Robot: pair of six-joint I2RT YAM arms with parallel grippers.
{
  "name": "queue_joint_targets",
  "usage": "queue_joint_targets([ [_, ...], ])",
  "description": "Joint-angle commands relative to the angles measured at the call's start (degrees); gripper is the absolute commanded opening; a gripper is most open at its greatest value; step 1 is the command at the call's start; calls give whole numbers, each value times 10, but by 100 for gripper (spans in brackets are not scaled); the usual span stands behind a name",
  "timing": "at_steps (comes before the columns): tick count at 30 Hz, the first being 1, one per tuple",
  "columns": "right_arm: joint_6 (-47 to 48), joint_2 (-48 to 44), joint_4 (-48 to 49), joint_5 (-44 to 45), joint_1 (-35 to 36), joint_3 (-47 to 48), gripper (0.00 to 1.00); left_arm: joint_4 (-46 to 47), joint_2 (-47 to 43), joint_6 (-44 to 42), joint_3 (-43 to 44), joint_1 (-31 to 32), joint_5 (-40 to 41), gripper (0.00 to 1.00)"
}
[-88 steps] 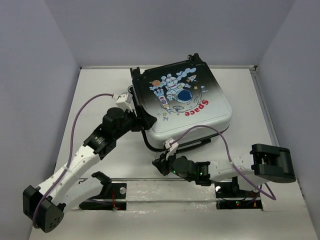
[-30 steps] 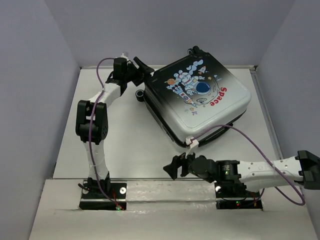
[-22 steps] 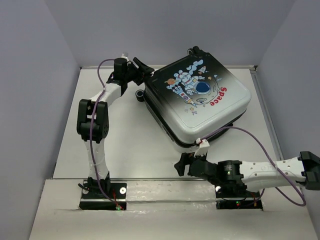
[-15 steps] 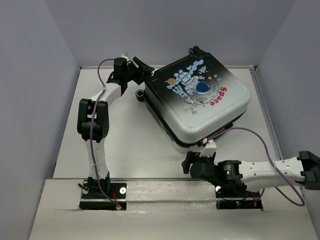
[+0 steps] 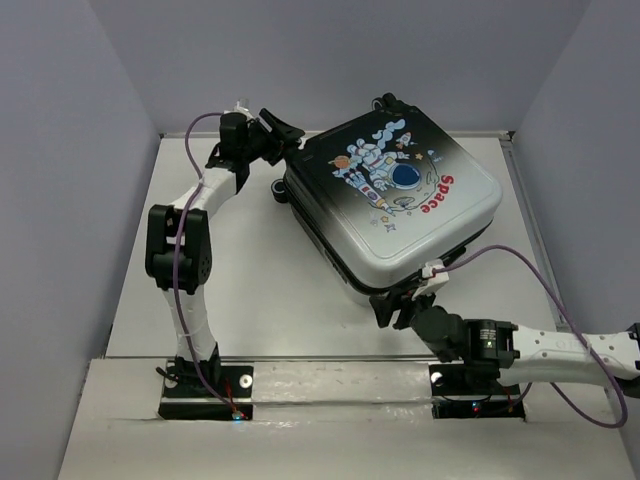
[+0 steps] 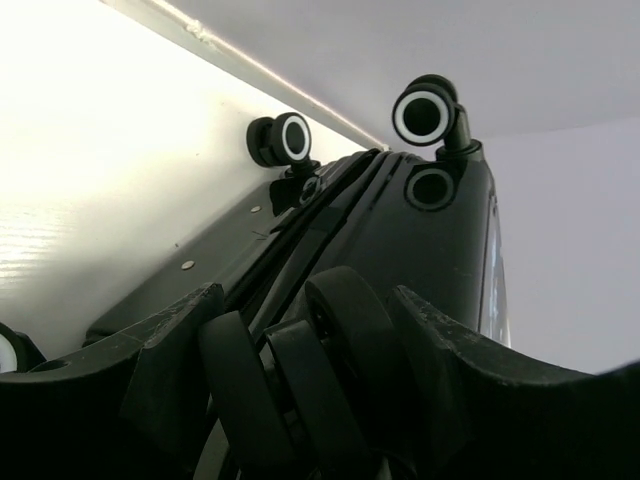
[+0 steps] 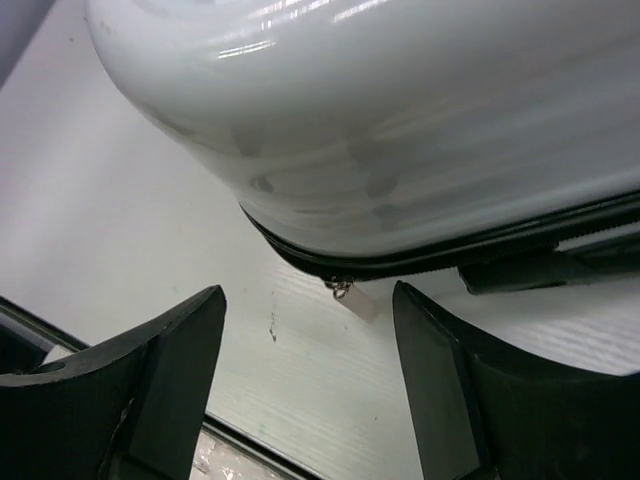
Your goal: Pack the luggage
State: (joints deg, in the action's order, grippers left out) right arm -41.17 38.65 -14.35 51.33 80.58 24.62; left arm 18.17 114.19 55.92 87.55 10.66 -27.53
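Your luggage (image 5: 400, 200) lies flat and closed on the surface (image 5: 250, 290), printed side up, toward the far right and turned askew. Its wheeled end faces the far-left corner and one rounded corner points back at the arm bases. The left end effector (image 5: 275, 135) is at that wheeled end. In the left wrist view its fingers (image 6: 170, 350) stand wide on either side of one wheel (image 6: 330, 370), which fills the gap between them, but you cannot tell from here whether they are actually clamping it. The right end effector (image 5: 395, 305) sits just off the near corner, spread wide and holding nothing. Its wrist view shows the silver shell overhead and the dark zip seam running across. The zipper pull (image 7: 358, 303) hangs from that seam almost dead centre between the fingers, a little beyond their tips. That is likely the relation that matters: the pull is straight ahead of the right arm and far from the left. You would probably ease forward on that line and close on the pull while the wheeled end is steadied.
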Motion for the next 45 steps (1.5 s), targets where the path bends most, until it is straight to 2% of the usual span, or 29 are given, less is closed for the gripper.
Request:
queue_joint_targets([
  [1,138,-39,136,-72,-42,-41,74,69,-85,2,2,0,-14,6],
  [5,137,-10,158,-121,-83,-41,73,44,-94,-16,-9,-1,-1,6],
  [9,137,66,165,-109,-89,-16,71,40,-79,-20,-17,-5,2,6],
  [11,138,102,174,-95,-89,-3,69,38,-64,-22,-11,-5,0,6],
  [14,131,130,176,-70,-89,9,60,29,-42,-29,8,-5,-3,6],
  [17,94,123,161,-84,-89,10,62,18,-24,-33,23,-5,-6,6],
  [20,56,85,145,-98,-89,-11,71,19,-17,-34,22,-5,-5,6],
  [24,37,37,127,-131,-89,-43,73,20,-9,-35,22,-5,-5,6],
  [28,38,42,129,-129,-89,-44,72,20,-5,-36,19,-5,-3,6],
  [32,58,91,137,-110,-89,-27,67,18,-5,-39,15,-5,-1,6],
  [36,86,150,193,-104,-89,-18,64,15,-5,-43,10,-6,2,6],
  [45,190,176,329,-64,-89,-5,54,19,-5,-46,-7,-5,8,6],
])
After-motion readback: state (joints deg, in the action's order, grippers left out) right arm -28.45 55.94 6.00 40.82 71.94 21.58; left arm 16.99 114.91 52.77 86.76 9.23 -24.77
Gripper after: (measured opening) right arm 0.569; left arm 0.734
